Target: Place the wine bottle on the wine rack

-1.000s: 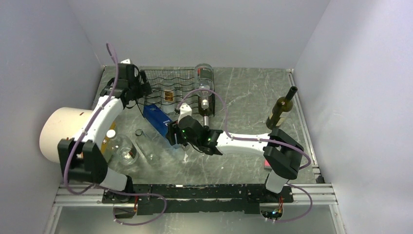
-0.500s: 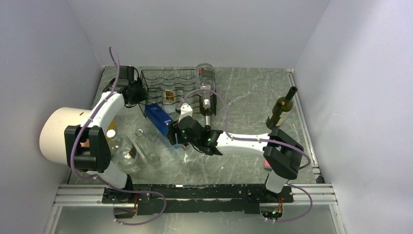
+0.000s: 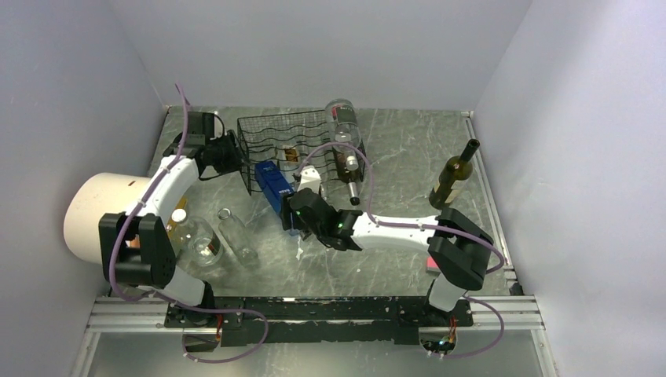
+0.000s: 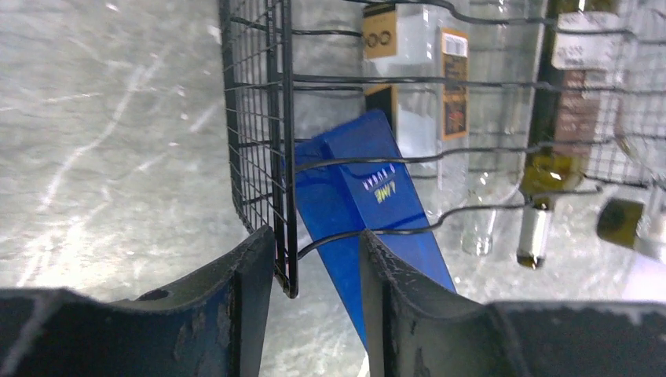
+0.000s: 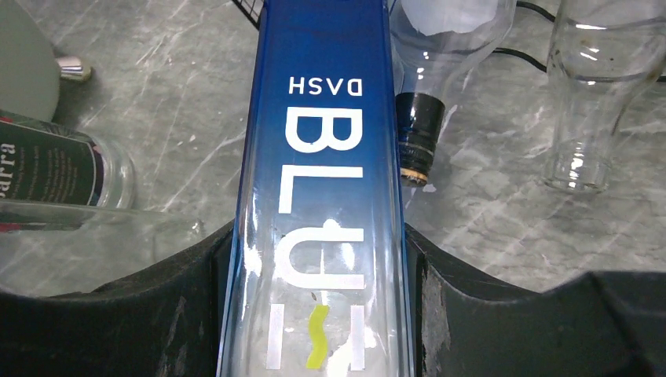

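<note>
The left jaws are partly open around an edge wire at the left side of the wine rack (image 4: 255,118). The right jaws grip the blue bottle (image 5: 322,157) around its body, its far end nosing slantwise among the rack's lower rods, slightly left of centre on the tabletop (image 3: 408,157). Pushed in crooked, it could snag a wavy rod, wrench the rack sideways and roll off the clear bottle (image 3: 343,129) lying at the rack's right end.
</note>
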Robot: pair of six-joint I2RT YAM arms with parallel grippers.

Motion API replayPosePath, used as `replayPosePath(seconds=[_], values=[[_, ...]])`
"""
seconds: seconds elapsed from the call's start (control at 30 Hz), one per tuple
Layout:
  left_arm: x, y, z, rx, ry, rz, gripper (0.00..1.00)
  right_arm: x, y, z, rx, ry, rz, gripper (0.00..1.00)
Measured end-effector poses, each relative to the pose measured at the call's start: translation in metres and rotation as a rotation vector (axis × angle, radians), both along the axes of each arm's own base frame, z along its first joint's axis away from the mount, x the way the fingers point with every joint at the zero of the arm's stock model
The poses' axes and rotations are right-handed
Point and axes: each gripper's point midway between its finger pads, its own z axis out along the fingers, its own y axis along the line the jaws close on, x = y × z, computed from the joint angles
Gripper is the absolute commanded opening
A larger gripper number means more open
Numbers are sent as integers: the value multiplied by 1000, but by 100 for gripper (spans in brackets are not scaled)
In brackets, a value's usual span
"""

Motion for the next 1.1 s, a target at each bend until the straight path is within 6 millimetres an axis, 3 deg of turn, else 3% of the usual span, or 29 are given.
replayPosePath(seconds=[0.17, 0.3, 0.47, 0.6, 0.73, 0.9, 1.1], values=[[-11, -17, 5, -79, -2, -60, 71, 3, -7, -4, 2, -6, -25, 0], [-13, -18, 19, -59, -44, -64, 79, 6, -4, -6, 23, -18, -25, 0], [-17, 3, 42, 40, -109, 5, 80, 19, 8, -16, 45, -46, -47, 0], [-22, 18, 76, 100, -204, 45, 80, 28, 16, -20, 57, -83, -69, 0], [-27, 25, 95, 131, -257, 53, 80, 32, 20, -23, 48, -126, -82, 0], [-32, 35, 105, 172, -291, 85, 80, 41, 29, -28, 50, -160, -114, 0], [-45, 47, 102, 210, -316, 135, 80, 58, 40, -30, 54, -185, -178, 0]])
